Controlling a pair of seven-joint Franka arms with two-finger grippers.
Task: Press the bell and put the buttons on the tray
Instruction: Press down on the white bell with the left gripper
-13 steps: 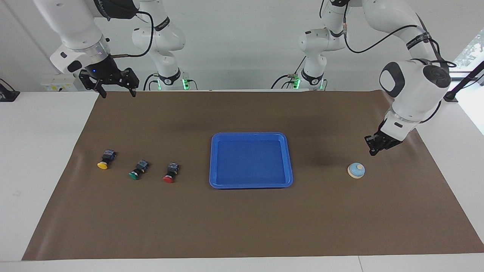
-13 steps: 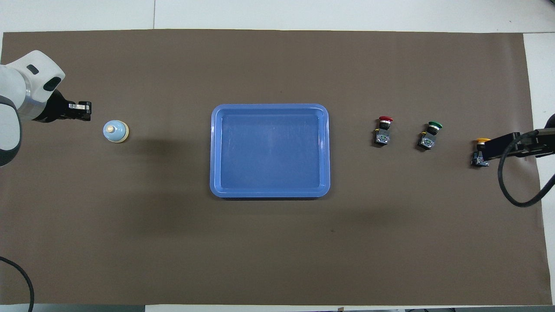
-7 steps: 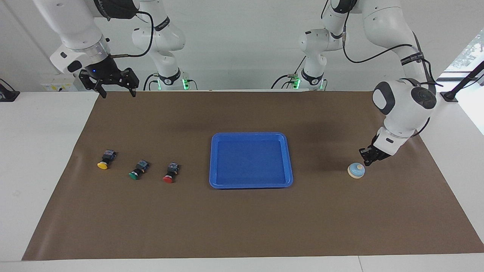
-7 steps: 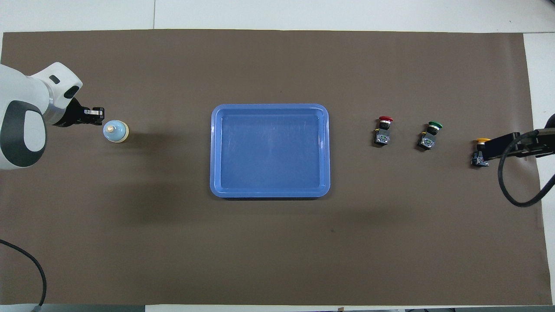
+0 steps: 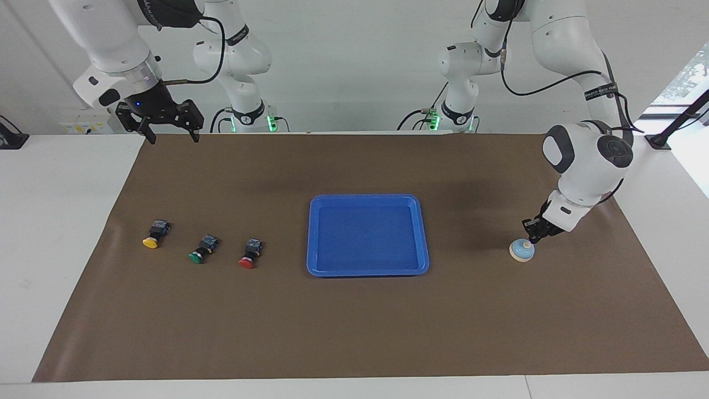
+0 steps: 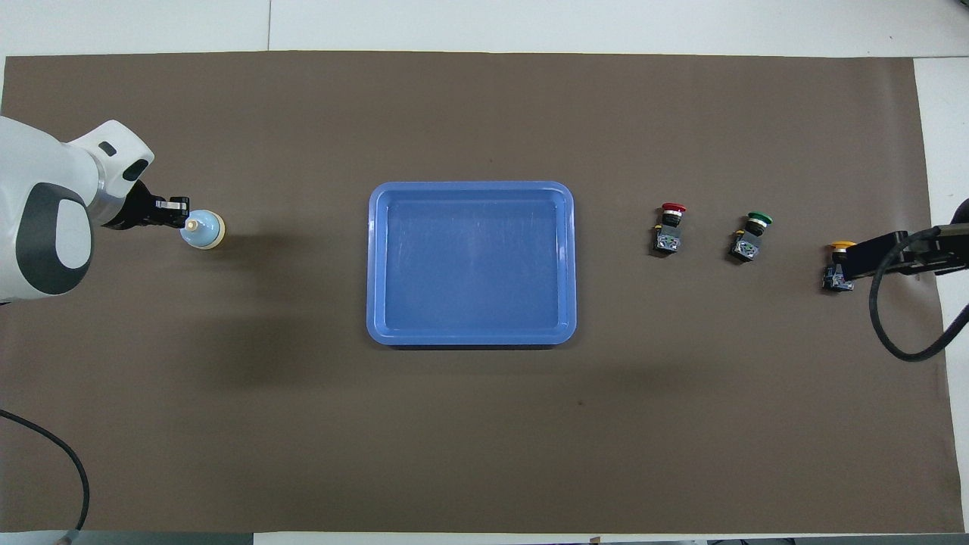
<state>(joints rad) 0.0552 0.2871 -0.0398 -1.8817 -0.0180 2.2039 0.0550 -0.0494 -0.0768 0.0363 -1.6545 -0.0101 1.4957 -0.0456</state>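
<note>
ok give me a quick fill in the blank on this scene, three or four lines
1. The left gripper, fingertips shut, is at the knob of the ____.
2. The blue tray holds ____ buttons.
3. Of the three buttons, the one nearest the tray has a ____ cap.
4. The right gripper waits with its jaws ____.

Missing words: bell; no; red; open

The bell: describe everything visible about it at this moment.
The bell is a small round light-blue dome on a cream base rim, with a cream knob on top, smooth and glossy. It sits upright on the brown mat toward the left arm's end of the table, well apart from the blue tray. The left gripper, jaws shut, is down at its knob; whether it already presses it cannot be told.
</note>
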